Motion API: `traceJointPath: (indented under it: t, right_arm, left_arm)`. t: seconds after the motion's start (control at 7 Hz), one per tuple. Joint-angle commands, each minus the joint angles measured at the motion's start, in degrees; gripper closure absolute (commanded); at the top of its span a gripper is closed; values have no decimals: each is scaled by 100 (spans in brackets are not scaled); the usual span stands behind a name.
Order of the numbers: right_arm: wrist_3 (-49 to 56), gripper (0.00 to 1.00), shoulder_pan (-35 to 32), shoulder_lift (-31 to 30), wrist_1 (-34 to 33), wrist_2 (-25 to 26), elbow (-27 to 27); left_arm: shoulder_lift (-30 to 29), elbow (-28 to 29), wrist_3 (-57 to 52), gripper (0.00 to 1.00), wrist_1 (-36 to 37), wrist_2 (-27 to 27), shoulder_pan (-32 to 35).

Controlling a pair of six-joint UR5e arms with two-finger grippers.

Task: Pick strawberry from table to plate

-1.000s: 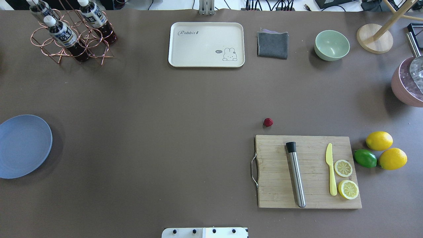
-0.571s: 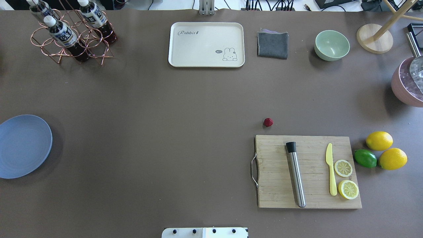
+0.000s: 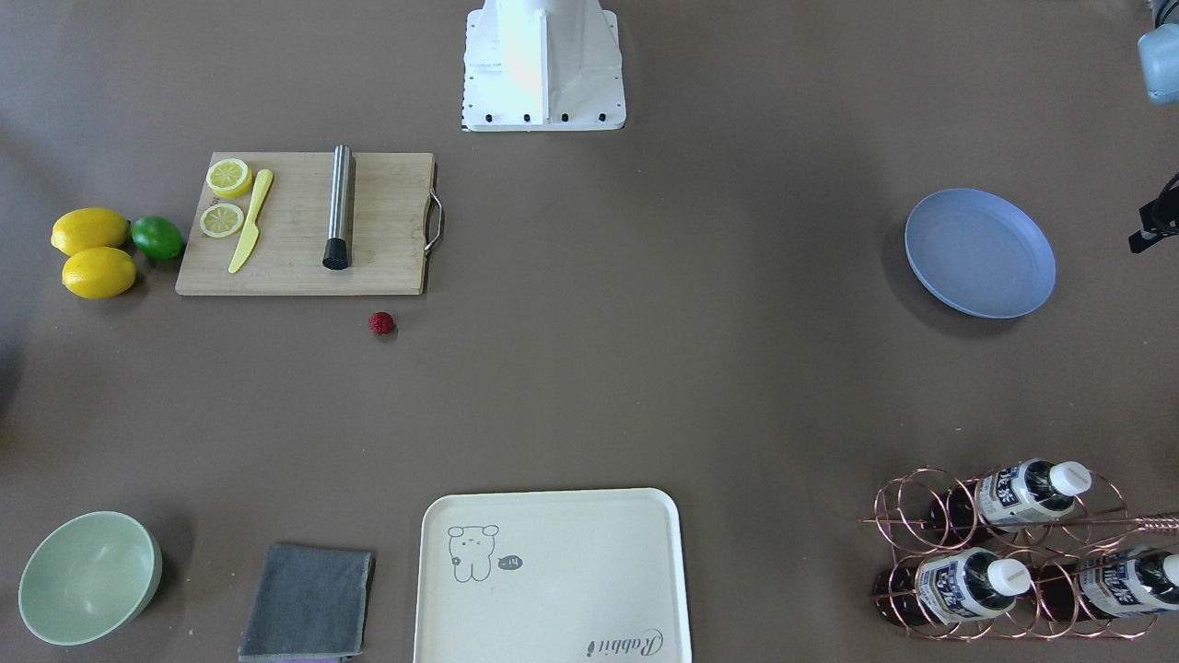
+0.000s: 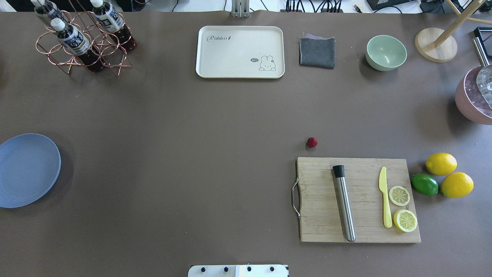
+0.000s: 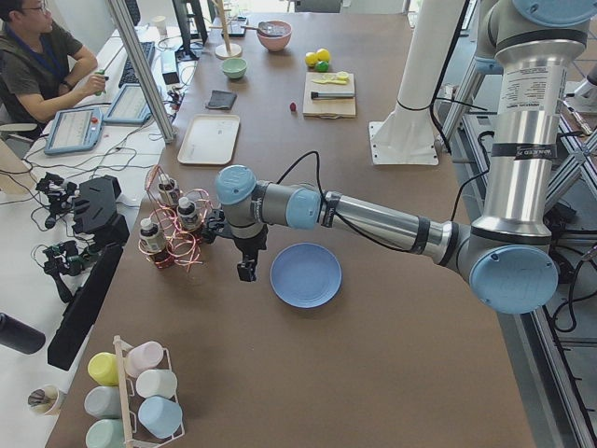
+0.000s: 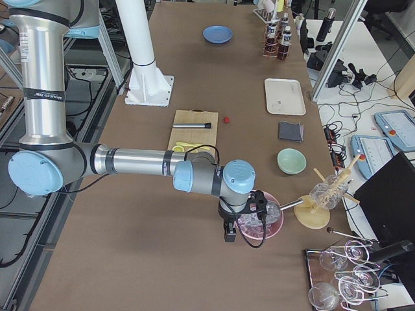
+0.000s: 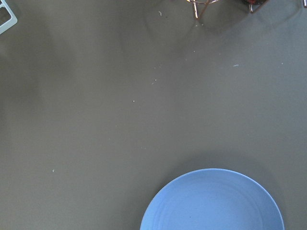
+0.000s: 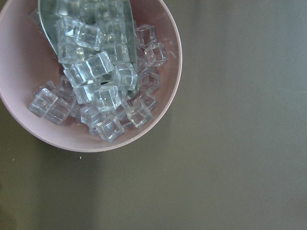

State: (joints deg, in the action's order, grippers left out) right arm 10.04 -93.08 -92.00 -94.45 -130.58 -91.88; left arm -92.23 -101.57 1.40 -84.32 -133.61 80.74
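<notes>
The strawberry (image 4: 312, 142), small and dark red, lies on the brown table (image 4: 192, 154) just beyond the cutting board's far left corner; it also shows in the front view as strawberry (image 3: 381, 323). The light-blue plate (image 4: 27, 169) sits empty at the table's far left edge. In the left side view my left gripper (image 5: 246, 271) hangs just beside the plate (image 5: 306, 275), between it and the bottle rack. My right gripper (image 6: 227, 232) hovers by the pink bowl, far from the strawberry (image 6: 226, 119). I cannot tell whether either gripper is open or shut. Neither wrist view shows fingers.
A wooden cutting board (image 4: 357, 200) holds a steel muddler, a yellow knife and lemon slices. Two lemons (image 4: 441, 163) and a lime lie to its right. A pink bowl (image 8: 158, 115) holds ice cubes. At the back stand a bottle rack (image 4: 82, 42), cream tray (image 4: 240, 52), grey cloth and green bowl (image 4: 385, 52).
</notes>
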Motion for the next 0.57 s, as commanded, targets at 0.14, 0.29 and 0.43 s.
traceJointPath:
  t: [0.14, 0.29, 0.43]
  right_arm:
    - [7, 0, 0, -63, 14, -21, -6]
    - [7, 0, 0, -81, 14, -21, -6]
    - [15, 0, 0, -90, 5, -38, -6]
  left_arm:
    - [65, 15, -52, 2, -31, 55, 3]
    - [126, -55, -35, 2, -31, 55, 3]
    - [135, -82, -26, 2, -31, 55, 3]
